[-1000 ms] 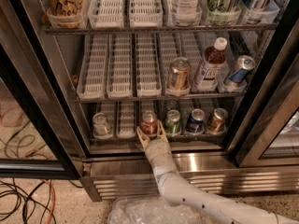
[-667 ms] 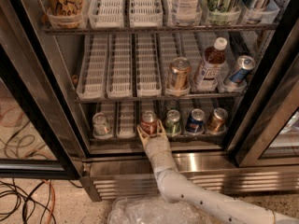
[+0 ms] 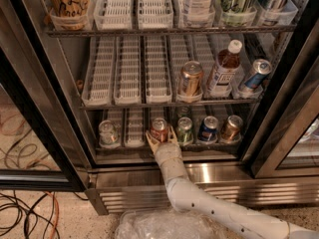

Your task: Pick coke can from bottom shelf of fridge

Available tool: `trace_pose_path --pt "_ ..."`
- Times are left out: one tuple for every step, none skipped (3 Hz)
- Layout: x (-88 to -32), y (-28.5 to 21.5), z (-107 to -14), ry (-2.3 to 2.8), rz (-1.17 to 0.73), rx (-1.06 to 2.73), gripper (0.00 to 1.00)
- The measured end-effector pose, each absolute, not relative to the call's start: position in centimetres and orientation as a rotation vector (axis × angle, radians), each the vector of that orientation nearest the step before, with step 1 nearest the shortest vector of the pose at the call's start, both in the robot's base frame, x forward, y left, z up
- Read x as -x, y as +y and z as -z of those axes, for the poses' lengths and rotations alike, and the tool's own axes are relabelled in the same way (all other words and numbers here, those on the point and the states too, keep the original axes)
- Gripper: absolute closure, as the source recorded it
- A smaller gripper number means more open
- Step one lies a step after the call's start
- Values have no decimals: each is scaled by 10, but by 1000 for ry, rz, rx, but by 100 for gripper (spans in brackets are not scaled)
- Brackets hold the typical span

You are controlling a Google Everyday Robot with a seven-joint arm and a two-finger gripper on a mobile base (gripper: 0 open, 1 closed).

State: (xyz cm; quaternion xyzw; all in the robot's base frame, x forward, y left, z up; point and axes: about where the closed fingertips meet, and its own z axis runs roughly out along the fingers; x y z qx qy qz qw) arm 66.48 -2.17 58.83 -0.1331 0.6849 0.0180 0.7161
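The open fridge fills the camera view. On its bottom shelf the red coke can stands upright in a lane tray, third from the left. My gripper reaches in from below right on the white arm, with one finger on each side of the can's lower half. A green can, a dark blue can and a copper can stand to the right of it. A pale can stands to the left.
The middle shelf holds a gold can, a brown bottle and a tilted blue can. The black-framed glass door hangs open at left. Cables lie on the floor. Crumpled clear plastic lies below the grille.
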Motion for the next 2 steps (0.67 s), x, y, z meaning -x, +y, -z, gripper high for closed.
trace_pose_path --pt "-668 -22 -589 1511 -35 292 57" --pt "-668 -22 -589 1511 -35 292 80"
